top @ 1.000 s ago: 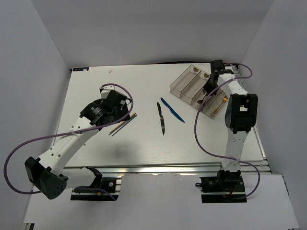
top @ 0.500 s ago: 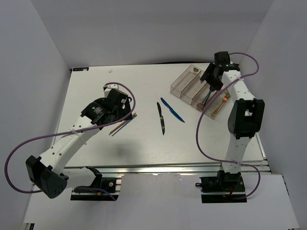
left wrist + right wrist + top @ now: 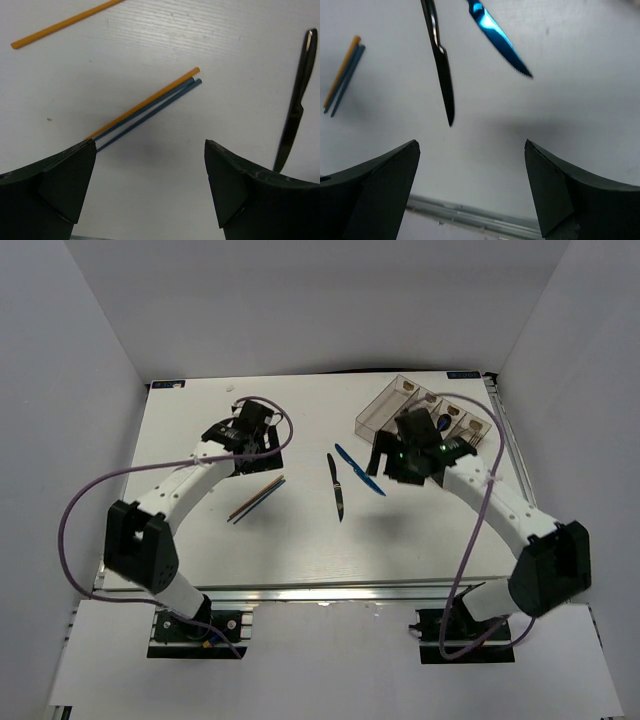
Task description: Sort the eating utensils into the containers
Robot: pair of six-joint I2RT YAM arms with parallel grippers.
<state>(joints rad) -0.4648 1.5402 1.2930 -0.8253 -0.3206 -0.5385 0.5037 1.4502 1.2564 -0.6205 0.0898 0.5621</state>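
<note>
A slim black knife (image 3: 337, 486) and a glossy blue knife (image 3: 358, 469) lie mid-desk (image 3: 300, 545), with the chopsticks (image 3: 256, 499) at their 9 o'clock. The left claw (image 3: 147, 170) and right claw (image 3: 470, 170) gape wide and empty. The right arm half hides the tray (image 3: 378, 412).

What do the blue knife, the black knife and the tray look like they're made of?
Blue knife: likely metal with a glossy blue coating; it throws bright highlights. Black knife: probably metal too, with a dark polished finish and a pale glint along the blade. Tray: clear, smoky plastic by the look; the table shows through its walls.
</note>
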